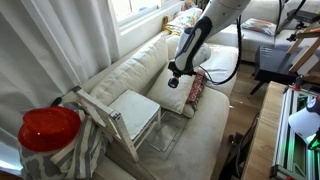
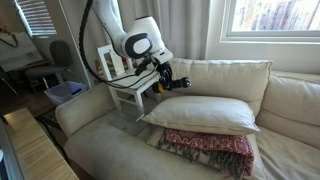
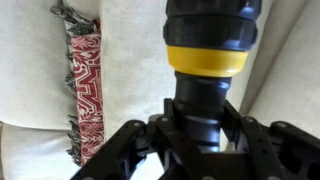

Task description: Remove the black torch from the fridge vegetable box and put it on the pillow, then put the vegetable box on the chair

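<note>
My gripper (image 3: 198, 128) is shut on the black torch (image 3: 205, 45), a stubby black cylinder with a yellow band. In both exterior views the gripper (image 1: 177, 69) (image 2: 163, 77) holds the torch (image 1: 173, 81) (image 2: 179, 82) in the air just above the near end of the cream pillow (image 1: 171, 99) (image 2: 200, 112), not touching it. The clear vegetable box (image 1: 166, 133) lies on the sofa seat beside the white chair (image 1: 131, 114) (image 2: 124, 88), which rests on the sofa. The box is hard to make out in the exterior view facing the sofa back.
A red patterned fringed blanket (image 1: 196, 90) (image 2: 211, 150) (image 3: 85, 85) lies under and beside the pillow. The sofa back (image 2: 230, 75) is behind it. A red round object (image 1: 48, 128) and striped cloth (image 1: 82, 150) sit near the chair. A desk (image 1: 290, 110) stands beside the sofa.
</note>
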